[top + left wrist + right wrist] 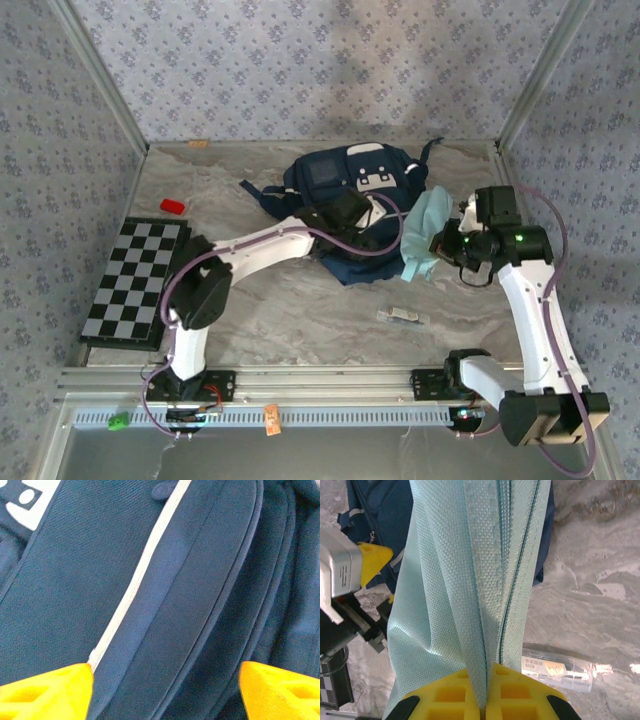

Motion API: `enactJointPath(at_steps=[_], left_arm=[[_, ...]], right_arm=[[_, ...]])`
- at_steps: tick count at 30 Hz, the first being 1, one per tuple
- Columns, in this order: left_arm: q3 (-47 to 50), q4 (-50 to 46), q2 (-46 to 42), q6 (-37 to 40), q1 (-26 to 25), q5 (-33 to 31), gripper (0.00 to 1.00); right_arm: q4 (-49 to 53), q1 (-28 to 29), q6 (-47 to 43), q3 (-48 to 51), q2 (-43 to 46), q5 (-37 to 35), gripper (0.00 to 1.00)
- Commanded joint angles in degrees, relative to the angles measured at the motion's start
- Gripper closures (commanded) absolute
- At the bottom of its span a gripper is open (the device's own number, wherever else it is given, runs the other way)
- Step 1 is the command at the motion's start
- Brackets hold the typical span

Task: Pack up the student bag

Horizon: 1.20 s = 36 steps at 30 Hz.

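Observation:
The student bag (345, 180) lies at the back middle of the table, navy with white patches. My left gripper (350, 212) hovers close over its front. In the left wrist view the left gripper (166, 680) is open, its yellow fingertips (45, 690) wide apart over the student bag (200, 580) beside the thin white stripe (135, 585). My right gripper (447, 243) is shut on a pale teal fabric pouch (425, 232) at the bag's right edge. In the right wrist view the pouch (455, 580) hangs pinched between the right gripper (485, 700) pads.
A black-and-white chessboard (135, 280) lies at the left edge, with a small red object (173, 206) behind it. A clear flat packet (402, 316) rests on the marble table in front of the bag, also in front of the pouch (557, 667). Patterned walls close in three sides.

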<state>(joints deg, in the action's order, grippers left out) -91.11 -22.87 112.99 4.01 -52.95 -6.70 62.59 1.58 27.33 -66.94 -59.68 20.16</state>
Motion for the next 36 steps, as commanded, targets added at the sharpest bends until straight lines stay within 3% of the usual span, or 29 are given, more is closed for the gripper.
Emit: enactJointPath(at_steps=[1,5,8,11,14,22,26,30,36], left_arm=[[-4.78,-1.91,3.19,5.56,-0.14,2.52,0.32],[-4.79,-1.13,4.46,7.56,-0.33,5.53,0.32],[-6.18,-0.69,5.93,8.34,-0.29,1.44,0.32],[-9.60,-2.18,8.16,9.45,0.43,-0.37,0.41],[-12.13,-3.32,9.63,9.96,1.19,-0.78,0.62],[-13.29,-4.09,7.29,8.14,2.81,-0.24,1.00],[-16.42,-6.78,4.56,4.26,3.72,-0.94,1.00],[-18.53,-8.27,0.21,-0.69,5.26,-1.59,1.00],[-23.18,-10.01,-3.02,-6.34,6.92,-5.70,1.00]], right_arm=[[0.87,-1.41,-1.84,0.90,0.44,4.49,1.00],[0.83,-1.75,-2.50,1.34,0.27,3.89,1.00],[0.06,-2.29,-2.55,2.10,-0.17,4.31,1.00],[-0.89,-2.17,-2.81,2.16,-0.34,3.15,1.00],[-0.26,-2.20,-2.64,2.16,-0.26,3.58,1.00],[3.03,-1.99,-4.83,-0.74,-0.61,0.39,1.00],[5.28,-1.59,-5.42,-3.25,-0.57,-0.51,1.00],[10.48,-0.06,-6.83,-7.47,-0.53,-5.80,1.00],[13.17,3.51,-7.23,-8.91,-0.72,-6.40,1.00]])
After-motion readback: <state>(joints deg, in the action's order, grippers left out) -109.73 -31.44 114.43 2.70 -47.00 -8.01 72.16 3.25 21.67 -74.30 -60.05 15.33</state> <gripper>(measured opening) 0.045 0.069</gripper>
